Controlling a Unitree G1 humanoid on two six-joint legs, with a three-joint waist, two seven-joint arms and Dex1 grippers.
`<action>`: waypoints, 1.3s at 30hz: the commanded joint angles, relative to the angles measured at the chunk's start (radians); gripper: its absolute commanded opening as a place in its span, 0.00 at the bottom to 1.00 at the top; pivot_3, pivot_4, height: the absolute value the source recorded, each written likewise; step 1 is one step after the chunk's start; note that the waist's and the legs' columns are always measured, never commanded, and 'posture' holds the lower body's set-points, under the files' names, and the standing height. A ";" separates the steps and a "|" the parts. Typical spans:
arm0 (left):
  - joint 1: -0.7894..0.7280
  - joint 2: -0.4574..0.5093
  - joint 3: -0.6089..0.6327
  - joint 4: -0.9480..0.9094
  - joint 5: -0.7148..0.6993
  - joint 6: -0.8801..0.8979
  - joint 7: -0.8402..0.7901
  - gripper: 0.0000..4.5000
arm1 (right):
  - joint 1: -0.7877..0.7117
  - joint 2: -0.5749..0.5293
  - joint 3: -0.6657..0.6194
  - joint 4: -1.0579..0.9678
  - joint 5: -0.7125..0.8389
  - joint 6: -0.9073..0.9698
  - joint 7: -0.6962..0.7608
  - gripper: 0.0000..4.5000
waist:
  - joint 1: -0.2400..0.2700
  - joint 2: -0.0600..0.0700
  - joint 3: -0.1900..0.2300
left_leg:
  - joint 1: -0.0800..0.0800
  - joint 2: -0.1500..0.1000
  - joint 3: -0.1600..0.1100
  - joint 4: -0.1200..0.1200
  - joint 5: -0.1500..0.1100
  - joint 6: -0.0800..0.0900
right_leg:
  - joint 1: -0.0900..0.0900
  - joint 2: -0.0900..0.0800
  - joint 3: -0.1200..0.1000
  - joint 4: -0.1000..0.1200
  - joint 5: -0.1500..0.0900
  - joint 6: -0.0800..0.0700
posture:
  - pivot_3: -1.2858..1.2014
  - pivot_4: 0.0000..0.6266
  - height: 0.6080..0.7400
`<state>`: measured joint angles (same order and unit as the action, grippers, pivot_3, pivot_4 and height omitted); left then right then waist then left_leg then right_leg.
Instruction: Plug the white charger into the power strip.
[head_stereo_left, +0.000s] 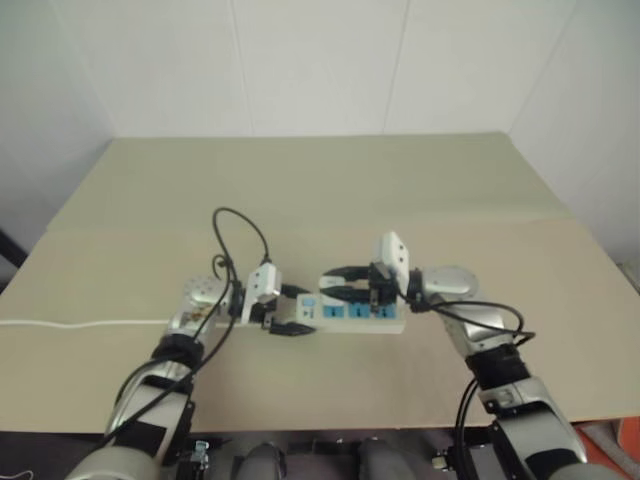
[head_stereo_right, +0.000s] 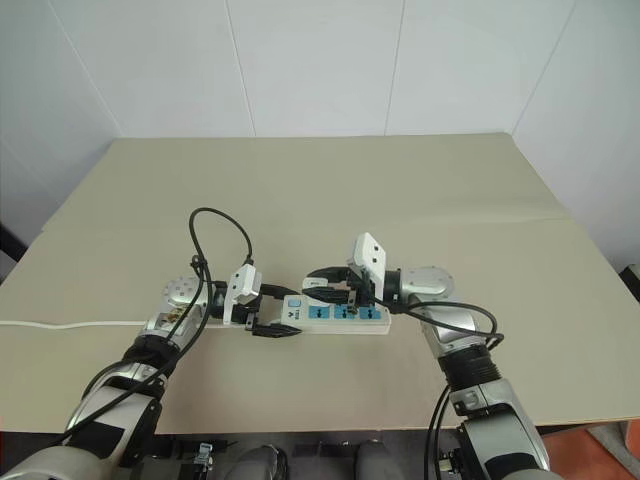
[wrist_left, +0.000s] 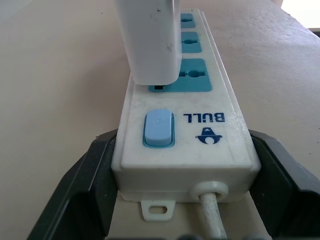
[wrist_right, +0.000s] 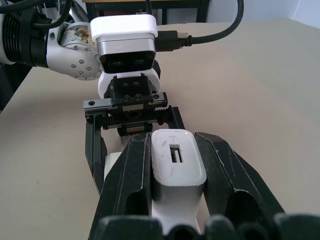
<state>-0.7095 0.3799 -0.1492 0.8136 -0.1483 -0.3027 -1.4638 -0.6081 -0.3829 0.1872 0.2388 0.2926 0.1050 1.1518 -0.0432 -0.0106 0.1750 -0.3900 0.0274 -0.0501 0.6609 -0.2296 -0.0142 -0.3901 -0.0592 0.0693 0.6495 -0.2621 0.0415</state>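
— Looking at the white charger (wrist_right: 176, 167): pinched by its two long sides in the right gripper (wrist_right: 175, 170), standing over the socket nearest the switch on the power strip (wrist_left: 185, 145), bottom edge touching or just above the blue face. Prongs hidden, so hard to tell whether seated.

— And the strip?

— Lying on the table (head_stereo_left: 330, 190) near the front edge, about midway along it, cable end clamped across its width by the left gripper (wrist_left: 182, 175), fingers (wrist_left: 80, 190) closed on both long sides. Thin white cable (head_stereo_left: 80, 323) trailing off toward the left edge.

— Handling?

— Probably light, hard, smooth plastic — likely slippery under a sideways load, so worth holding low on the flat sides, square to the socket. Rigid, not fragile; prongs the only part likely to suffer if tilted. Strip also light and stiff, apt to slide or tip without that clamp at the switch end — good place to hold, clear of the sockets.
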 joint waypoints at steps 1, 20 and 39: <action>-0.006 0.013 -0.010 0.008 0.022 0.006 0.000 0.73 | 0.008 0.000 -0.012 -0.001 -0.004 -0.045 0.011 0.26 | 0.000 0.000 0.000 | 0.000 0.000 0.000 0.000 0.000 0.000 | 0.000 0.000 0.000 0.000 0.000 0.000 | 0.52 0.24 1.00; -0.002 0.015 -0.010 -0.003 0.016 0.009 -0.005 0.73 | 0.014 0.025 0.029 0.166 -0.066 -0.142 0.045 0.26 | -0.002 -0.002 -0.001 | 0.002 0.000 0.000 0.000 0.000 0.000 | 0.001 0.000 0.000 0.000 0.000 0.000 | 0.52 0.24 1.00; 0.004 0.022 -0.008 -0.013 0.011 0.015 -0.012 0.73 | 0.007 0.042 0.080 0.284 -0.123 -0.160 0.073 0.26 | -0.005 -0.008 -0.008 | 0.005 0.002 0.000 -0.001 0.000 0.000 | 0.003 0.002 0.000 0.000 0.000 0.000 | 0.52 0.24 1.00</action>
<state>-0.7078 0.3920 -0.1519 0.8140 -0.1440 -0.2837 -1.4599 -0.6321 -0.3349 0.1978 0.4473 0.2489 -0.1220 1.2159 -0.0485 -0.0185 0.1668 -0.3852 0.0296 -0.0497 0.6603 -0.2296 -0.0142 -0.3871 -0.0572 0.0697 0.6500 -0.2619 0.0412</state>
